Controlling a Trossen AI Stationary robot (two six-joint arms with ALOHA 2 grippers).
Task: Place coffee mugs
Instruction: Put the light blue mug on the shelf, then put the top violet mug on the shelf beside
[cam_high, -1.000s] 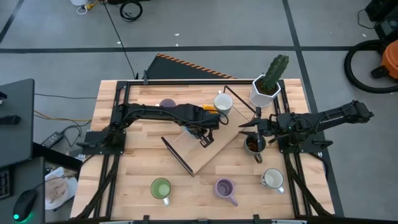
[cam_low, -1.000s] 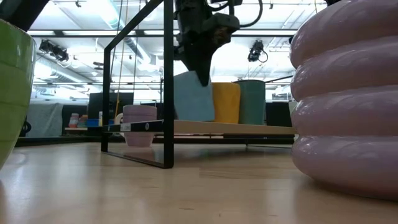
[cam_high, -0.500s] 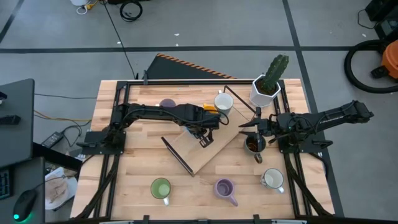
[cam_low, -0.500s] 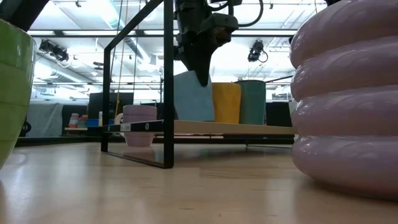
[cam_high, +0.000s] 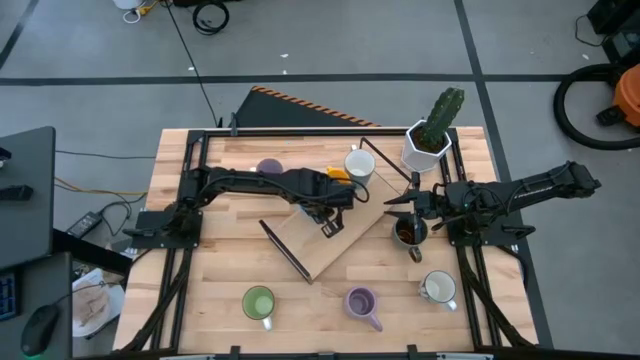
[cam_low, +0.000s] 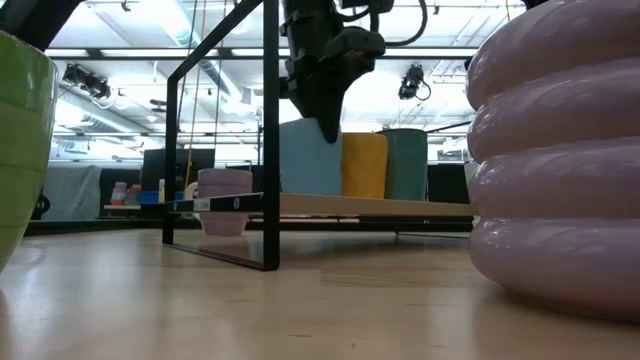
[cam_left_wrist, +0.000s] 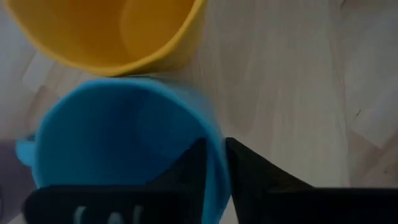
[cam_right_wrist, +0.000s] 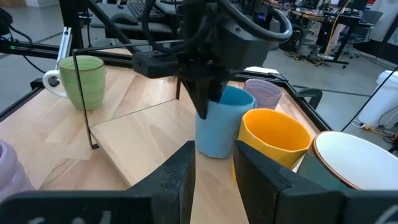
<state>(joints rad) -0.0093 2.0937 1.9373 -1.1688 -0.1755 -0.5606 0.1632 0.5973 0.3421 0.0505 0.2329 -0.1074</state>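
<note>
A blue mug (cam_right_wrist: 217, 134) stands on its base on the wooden board (cam_right_wrist: 143, 137) of a black wire rack. It stands beside a yellow mug (cam_right_wrist: 273, 143), a white mug (cam_right_wrist: 354, 168) and a lilac mug (cam_right_wrist: 264, 93). My left gripper (cam_left_wrist: 216, 146) is at the blue mug's rim and is opening; in the high view the arm hides that mug. My right gripper (cam_right_wrist: 214, 149) hangs open and level over the table's right side, by a dark brown mug (cam_high: 407, 232), with nothing between its fingers. My left gripper straddles the blue mug's wall at the rim (cam_left_wrist: 217, 158), on the side opposite the handle (cam_left_wrist: 22, 152). One finger is inside the mug and one outside. The fingers (cam_right_wrist: 205, 99) come from above, pointing steeply down. The mug stands upright on the board.
Near the front edge stand a green mug (cam_high: 258, 302), a lilac mug (cam_high: 360, 300) and a white mug (cam_high: 437, 288). A cactus in a white faceted pot (cam_high: 425, 145) is at the far right. The rack's black frame (cam_low: 270, 140) rises beside the blue mug.
</note>
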